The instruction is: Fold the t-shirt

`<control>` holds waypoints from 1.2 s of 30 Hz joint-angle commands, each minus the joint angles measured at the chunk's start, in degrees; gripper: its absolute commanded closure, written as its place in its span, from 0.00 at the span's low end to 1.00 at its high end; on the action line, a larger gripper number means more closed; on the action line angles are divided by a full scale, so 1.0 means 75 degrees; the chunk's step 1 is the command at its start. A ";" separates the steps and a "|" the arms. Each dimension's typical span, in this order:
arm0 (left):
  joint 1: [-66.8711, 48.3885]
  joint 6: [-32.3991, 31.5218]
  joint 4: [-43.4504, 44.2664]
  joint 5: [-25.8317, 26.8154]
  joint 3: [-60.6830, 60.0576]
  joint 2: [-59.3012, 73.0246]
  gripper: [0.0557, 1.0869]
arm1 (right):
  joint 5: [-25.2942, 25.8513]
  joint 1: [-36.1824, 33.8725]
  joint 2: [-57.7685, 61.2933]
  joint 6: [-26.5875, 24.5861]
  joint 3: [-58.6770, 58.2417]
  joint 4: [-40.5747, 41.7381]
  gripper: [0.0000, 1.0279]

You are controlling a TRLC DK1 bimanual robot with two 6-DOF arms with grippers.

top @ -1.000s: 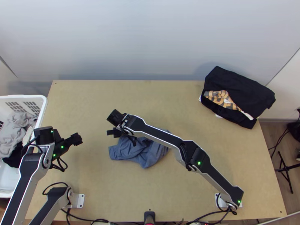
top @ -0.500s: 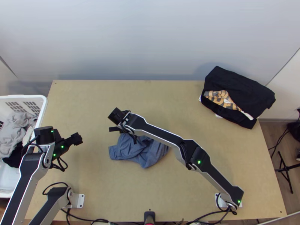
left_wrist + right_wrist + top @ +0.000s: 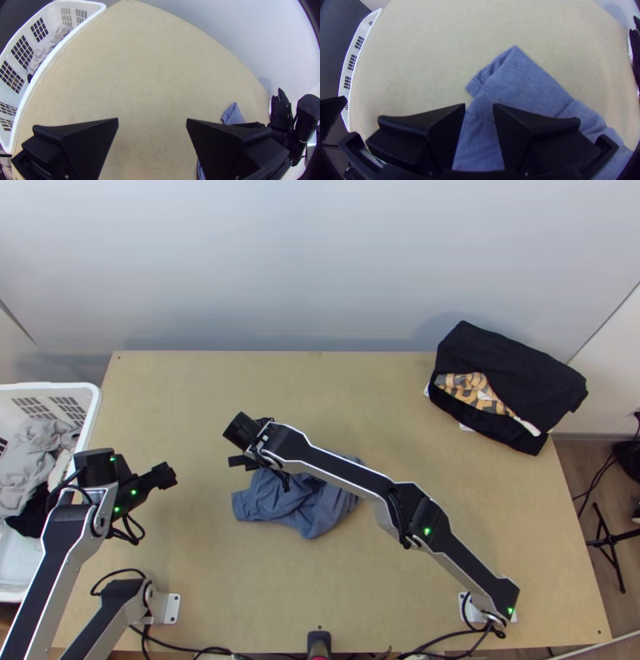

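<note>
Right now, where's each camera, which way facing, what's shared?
Top view: high over the near edge of the table, facing steeply down; left arm and right arm show.
Left wrist view: on that arm, facing the bare table; left fingers show.
Right wrist view: on that arm, over the t-shirt; right fingers show.
Wrist views share the basket.

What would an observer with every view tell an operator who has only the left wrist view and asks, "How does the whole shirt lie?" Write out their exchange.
Observer: The shirt lies bunched, not spread.
Operator: Has the right gripper pinched it?
Observer: No, its fingers stand apart, with shirt visible between them.
Operator: Is the black pile all black?
Observer: No, a patterned cloth peeks out of it.
</note>
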 commanded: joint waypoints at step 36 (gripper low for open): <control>-0.0003 0.0012 0.0146 0.0001 0.0057 0.0279 0.04 | 0.0394 0.0190 0.0443 -0.0040 0.0227 0.0188 0.97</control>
